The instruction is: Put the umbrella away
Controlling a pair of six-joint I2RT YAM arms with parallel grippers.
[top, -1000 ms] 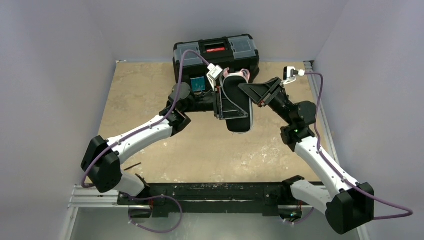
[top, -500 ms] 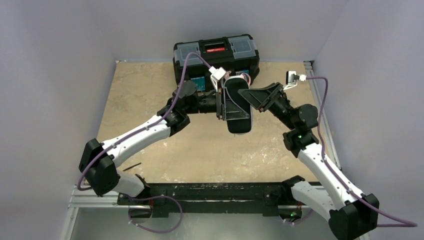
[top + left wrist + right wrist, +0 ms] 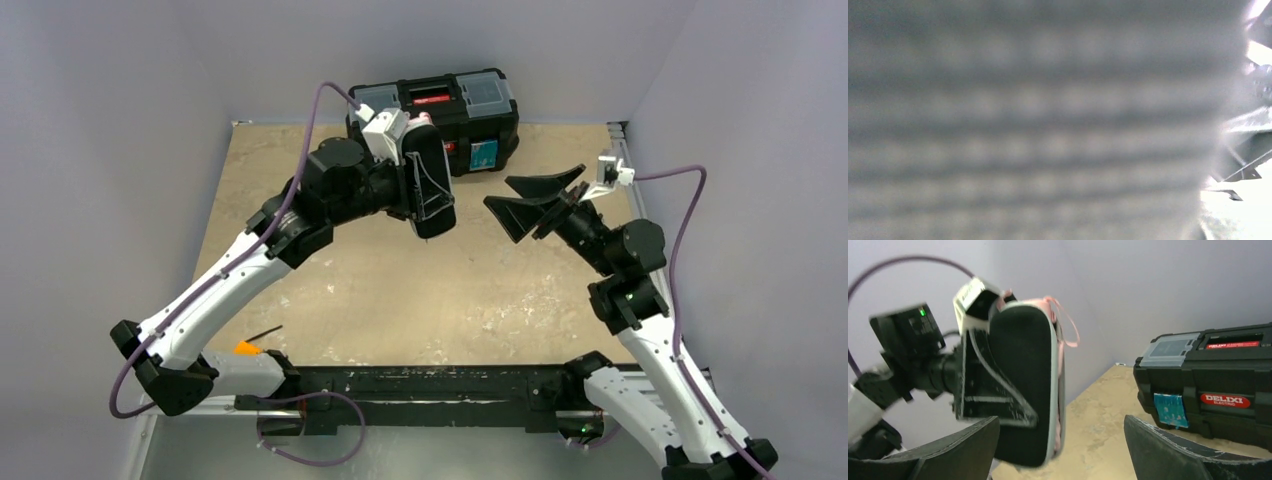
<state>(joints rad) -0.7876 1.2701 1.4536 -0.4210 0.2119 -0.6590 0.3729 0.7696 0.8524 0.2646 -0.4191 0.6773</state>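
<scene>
My left gripper (image 3: pixel 428 190) is shut on a dark oblong case (image 3: pixel 424 165) and holds it upright in the air, in front of the middle of the toolbox. In the right wrist view the case (image 3: pixel 1023 385) shows a grey rim. Pale pink umbrella (image 3: pixel 1060 370) fabric lines its seam, and a pink strap (image 3: pixel 1068 325) loops out of the top. The rest of the umbrella is hidden inside the case. A blurred grey ribbed case surface (image 3: pixel 1038 120) fills the left wrist view. My right gripper (image 3: pixel 497 192) (image 3: pixel 1060 420) stands wide open to the right of the case, apart from it and holding nothing.
A black toolbox (image 3: pixel 470 100) (image 3: pixel 1218 385) with a red label, shut, stands at the back of the tan table (image 3: pixel 400 290). A small orange object (image 3: pixel 247 348) and a thin dark stick (image 3: pixel 262 333) lie by the left arm's base. Grey walls close in on both sides.
The right gripper opened, let go of the case and drew back to the right. The left arm swung the case up and to the left.
</scene>
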